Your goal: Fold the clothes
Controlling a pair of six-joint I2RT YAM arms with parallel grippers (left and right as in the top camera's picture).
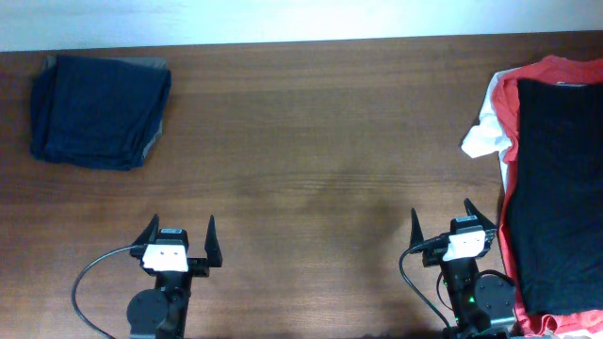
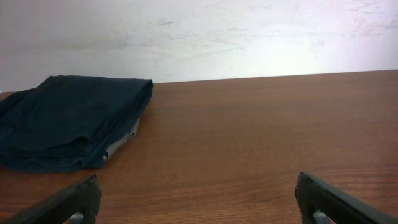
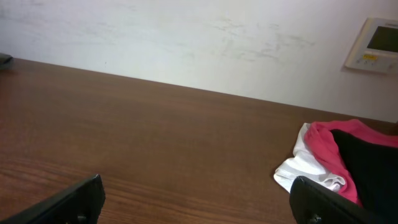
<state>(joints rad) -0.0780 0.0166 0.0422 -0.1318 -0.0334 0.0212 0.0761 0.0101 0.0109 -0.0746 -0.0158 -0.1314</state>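
Clothes (image 1: 556, 188) for this task, one large black piece, lie flat at the far right of the surface (image 1: 311, 122), spread over a red T-shirt (image 1: 556, 68) with a white garment (image 1: 482, 137) poking out at the upper left of the stack. The black fabric runs off the right edge of the overhead view, so its full outline cannot be told. It looks like a waiting pile, with the black piece on top because it is next to be handled. The broad bare middle of the surface is probably where it is meant to be laid out and folded. A dark navy folded pile (image 1: 99, 108) sits well apart at the far left corner — likely finished work, set out of the way.

The left end effector (image 1: 182, 226) hovers near the front edge with its fingers spread wide, holding nothing and touching nothing. The right end effector (image 1: 443, 221) is likewise spread and empty, just beside the left border of the stack but apart from it. The right wrist view shows the black fabric (image 3: 367, 162) off to its right, not between the fingers. The right arm seems the natural one to reach in first.
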